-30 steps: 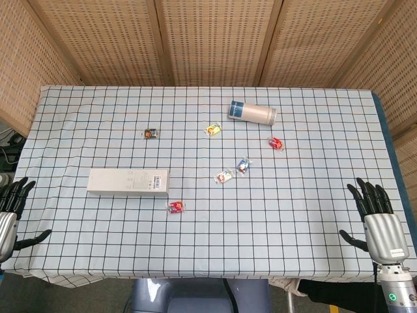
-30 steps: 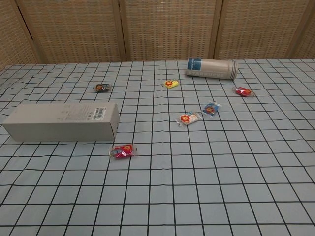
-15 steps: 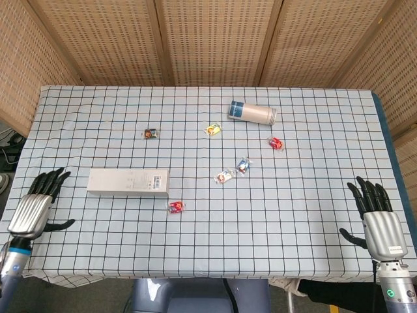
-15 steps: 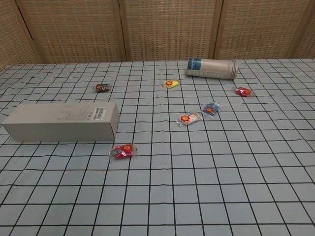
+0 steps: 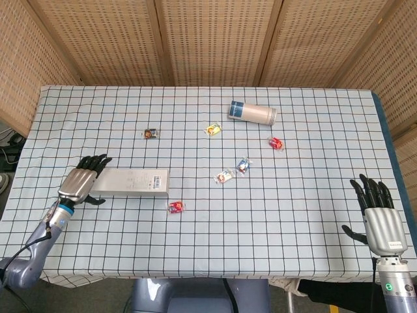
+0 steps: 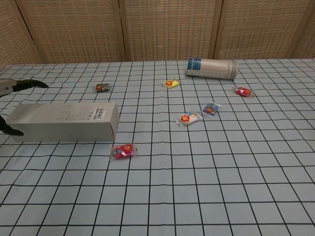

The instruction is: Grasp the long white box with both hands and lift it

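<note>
Your table (image 5: 313, 215) is covered with a pale cloth ruled in black squares, backed by woven cane screens (image 5: 208, 39). The long white box (image 5: 130, 182) lies flat on the left half of it, its long side running left to right. A barcode label (image 6: 100, 113) sits near its right end, with lines of fine print beside it too small to read.

Your left hand (image 5: 81, 183) is at the box's left end, fingers spread and extended over the top edge, thumb below toward the near side. It has closed on nothing; whether it touches the box cannot be told. In the chest view a bit of its silver body shows with its dark fingertips (image 6: 34, 83) at the frame's left edge, on either side of the box end.

Your right hand (image 5: 380, 220) is at the table's near right corner, well apart from the box, fingers straight and spread, holding nothing.

A white tube (image 5: 253, 113) with a blue band lies on its side toward the back; its lettering is unreadable.

Small wrapped sweets are scattered about: a red one (image 5: 176, 207) just beside the box's near right corner, a dark one (image 5: 150, 134), a yellow one (image 5: 213, 130), a red one (image 5: 275, 143), a blue one (image 5: 244, 165), and an orange-and-white one (image 5: 225, 176). Their printing is too small to read.
</note>
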{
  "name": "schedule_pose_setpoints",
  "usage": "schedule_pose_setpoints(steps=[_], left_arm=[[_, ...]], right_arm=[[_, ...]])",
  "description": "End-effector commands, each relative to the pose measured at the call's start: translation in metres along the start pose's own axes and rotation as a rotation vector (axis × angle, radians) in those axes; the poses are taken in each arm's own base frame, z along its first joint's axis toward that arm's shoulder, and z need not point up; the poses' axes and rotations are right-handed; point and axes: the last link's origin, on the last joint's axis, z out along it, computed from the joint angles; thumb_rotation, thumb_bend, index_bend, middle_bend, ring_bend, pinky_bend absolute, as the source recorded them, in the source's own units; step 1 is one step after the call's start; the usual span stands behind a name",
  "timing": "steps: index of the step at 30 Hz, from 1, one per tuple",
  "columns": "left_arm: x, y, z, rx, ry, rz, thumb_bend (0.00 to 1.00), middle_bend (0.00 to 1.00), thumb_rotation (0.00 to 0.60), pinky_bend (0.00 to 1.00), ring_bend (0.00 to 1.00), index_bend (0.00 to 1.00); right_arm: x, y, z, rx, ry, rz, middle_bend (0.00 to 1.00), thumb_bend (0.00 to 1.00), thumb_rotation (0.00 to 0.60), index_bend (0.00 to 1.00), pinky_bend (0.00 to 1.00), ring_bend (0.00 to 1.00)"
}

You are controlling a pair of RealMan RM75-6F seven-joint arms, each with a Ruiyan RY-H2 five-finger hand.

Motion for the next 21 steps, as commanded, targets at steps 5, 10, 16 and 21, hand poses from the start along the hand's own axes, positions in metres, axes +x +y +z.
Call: schedule_pose_setpoints(steps=[5, 10, 16, 21], left_arm=[[-0.014, 0.006, 0.026, -0.015, -0.045, -0.024, 0.0, 0.0, 0.6, 0.01, 0.0, 0.0], [-0.023, 0.007, 0.041, -0.014, -0.053, -0.039, 0.0, 0.11, 0.6, 0.22, 0.13, 0.15], [-0.025, 0.008, 0.05, -0.008, -0.006, -0.033, 0.0, 0.4, 0.6, 0.46, 0.39, 0.5], [-0.011, 0.012, 0.05, -0.036, 0.071, -0.093, 0.06, 0.52, 0.6, 0.53, 0.48, 0.67]], right_arm=[[-0.002, 0.001, 0.001, -0.007, -0.006, -0.008, 0.0, 0.0, 0.6, 0.0, 0.0, 0.0], [-0.003, 0.003, 0.003, -0.019, -0.007, -0.011, 0.0, 0.0, 0.6, 0.0, 0.0, 0.0], [-0.006, 0.003, 0.003, -0.02, -0.015, -0.017, 0.0, 0.0, 0.6, 0.0, 0.0, 0.0], [-0.006, -0.001, 0.003, -0.009, -0.017, -0.016, 0.0, 0.0, 0.6, 0.0, 0.0, 0.0]])
